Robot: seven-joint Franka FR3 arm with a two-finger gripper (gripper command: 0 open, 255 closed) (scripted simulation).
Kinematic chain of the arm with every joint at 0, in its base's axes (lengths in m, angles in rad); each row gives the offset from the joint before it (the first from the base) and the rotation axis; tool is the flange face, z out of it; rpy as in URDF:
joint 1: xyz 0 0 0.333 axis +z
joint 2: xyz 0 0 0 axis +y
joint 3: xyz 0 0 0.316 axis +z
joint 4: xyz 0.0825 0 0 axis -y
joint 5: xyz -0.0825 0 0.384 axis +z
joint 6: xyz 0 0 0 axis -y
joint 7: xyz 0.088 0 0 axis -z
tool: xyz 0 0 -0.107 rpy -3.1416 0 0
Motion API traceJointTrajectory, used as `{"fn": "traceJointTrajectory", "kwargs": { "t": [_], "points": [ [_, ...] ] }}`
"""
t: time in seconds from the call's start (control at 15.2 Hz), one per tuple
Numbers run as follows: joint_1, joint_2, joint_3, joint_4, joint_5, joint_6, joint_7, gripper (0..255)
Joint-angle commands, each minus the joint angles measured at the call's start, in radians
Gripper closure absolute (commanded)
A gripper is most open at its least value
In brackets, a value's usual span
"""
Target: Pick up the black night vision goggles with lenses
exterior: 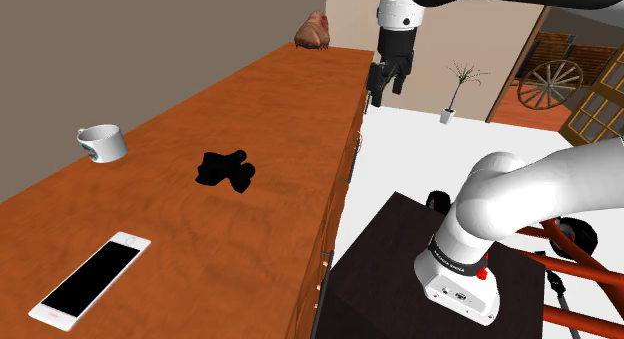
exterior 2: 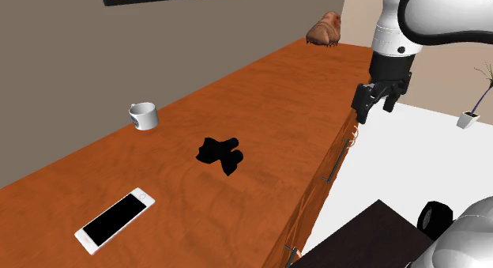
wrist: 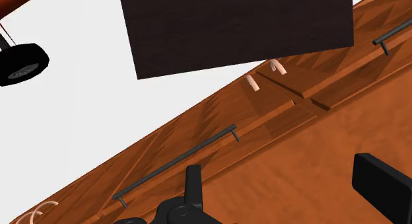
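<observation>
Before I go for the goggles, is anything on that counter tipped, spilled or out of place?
Nothing stands out. The goggles lie flat in the middle of the counter, the mug stands upright, the phone lies flat, screen up, and nothing is spilled. The open gripper hangs near the counter's front edge, touching nothing.

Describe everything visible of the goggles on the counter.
The goggles are a lumpy, all-black shape with no detail or lenses to make out. They lie low on the brown wooden counter, near its middle, between the mug and the front edge. Only the counter touches them.
</observation>
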Motion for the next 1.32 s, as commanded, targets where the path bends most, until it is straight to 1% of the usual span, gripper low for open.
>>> {"fn": "traceJointTrajectory", "kwargs": {
  "t": [0.0,0.33,0.66,0.99,1.25],
  "points": [
    [0.0,0.0,0.0,0.0,0.0,0.0,0.0,0],
    [0.032,0.125,0.06,0.019,0.046,0.105,0.052,0],
    [0.06,0.266,0.12,0.067,0.077,0.201,0.101,0],
    [0.083,0.419,0.178,0.142,0.089,0.282,0.149,0],
    [0.1,0.548,0.222,0.221,0.083,0.333,0.19,0]
  ]
}}
